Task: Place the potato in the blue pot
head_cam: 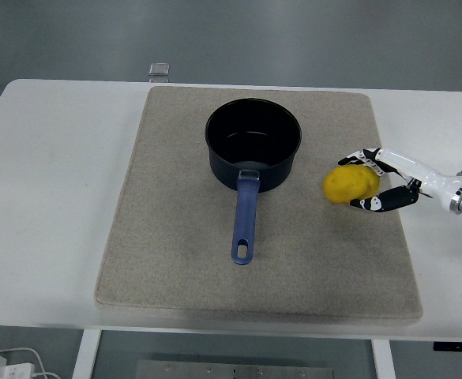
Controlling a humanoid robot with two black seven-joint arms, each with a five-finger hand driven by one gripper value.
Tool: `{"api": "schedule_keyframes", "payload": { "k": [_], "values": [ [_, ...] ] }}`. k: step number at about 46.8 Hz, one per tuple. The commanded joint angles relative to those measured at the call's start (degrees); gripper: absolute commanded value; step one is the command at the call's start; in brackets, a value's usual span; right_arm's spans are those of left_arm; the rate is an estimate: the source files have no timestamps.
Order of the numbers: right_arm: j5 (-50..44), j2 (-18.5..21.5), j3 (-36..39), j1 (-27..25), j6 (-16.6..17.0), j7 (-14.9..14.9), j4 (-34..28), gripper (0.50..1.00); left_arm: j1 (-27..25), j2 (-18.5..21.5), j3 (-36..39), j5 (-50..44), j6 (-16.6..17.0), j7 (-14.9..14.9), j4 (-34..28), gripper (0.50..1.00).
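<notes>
A yellow potato is held at the right side of the beige mat, to the right of the blue pot. My right hand reaches in from the right edge and is shut on the potato, with fingers over its top and thumb under its right end. The potato looks lifted slightly off the mat. The blue pot stands upright near the middle back of the mat, dark inside and with nothing in it. Its blue handle points toward the near edge. My left arm does not show.
The mat covers the middle of the white table. A small grey object lies at the table's far edge, behind the mat. White cables show on the floor at the lower left.
</notes>
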Motion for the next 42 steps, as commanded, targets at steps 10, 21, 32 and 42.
{"api": "schedule_keyframes", "payload": {
  "k": [10, 21, 32, 42],
  "values": [
    [5.3, -3.58, 5.56, 5.33, 5.54, -0.25, 0.0, 0.5, 0.06, 0.0, 0.0, 0.0, 0.0, 0.0, 0.04, 1.0],
    [8.03, -6.14, 6.0, 11.75, 8.27, -0.52, -0.09, 0.5, -0.03, 0.0, 0.0, 0.0, 0.0, 0.0, 0.04, 1.0],
    [8.29, -5.26, 6.0, 13.77, 8.01, -1.39, -0.09, 0.5, -0.03, 0.0, 0.0, 0.0, 0.0, 0.0, -0.05, 1.0],
    [8.21, 2.2, 5.83, 15.88, 7.66, -3.94, -1.4, 0.5, 0.06, 0.0, 0.0, 0.0, 0.0, 0.0, -0.05, 1.0]
  ]
}}
